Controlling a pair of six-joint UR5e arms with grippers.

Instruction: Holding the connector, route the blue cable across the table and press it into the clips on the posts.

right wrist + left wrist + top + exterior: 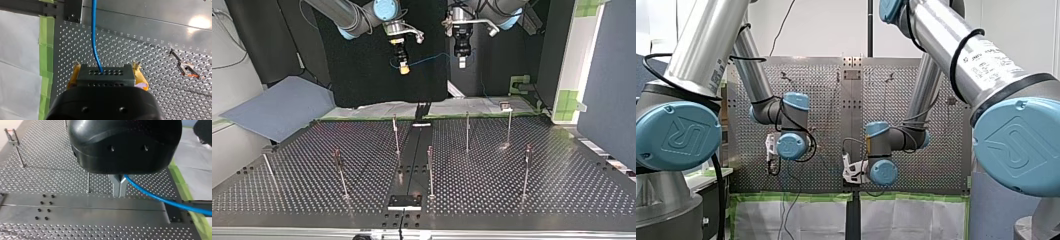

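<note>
This looks like a robotics lab, or a test cell inside one. Two big silver arms [701, 45] with pale blue joint caps reach over a metal table [522, 195] drilled all over with a grid of holes. Thin metal posts [467, 131] stand fixed in it. Green tape [791, 197] runs along the table's edge, beside white sheeting [801, 217]. A black backdrop [362, 75] hangs behind the arms, and a plain grey panel [607, 75] closes one side.
</note>
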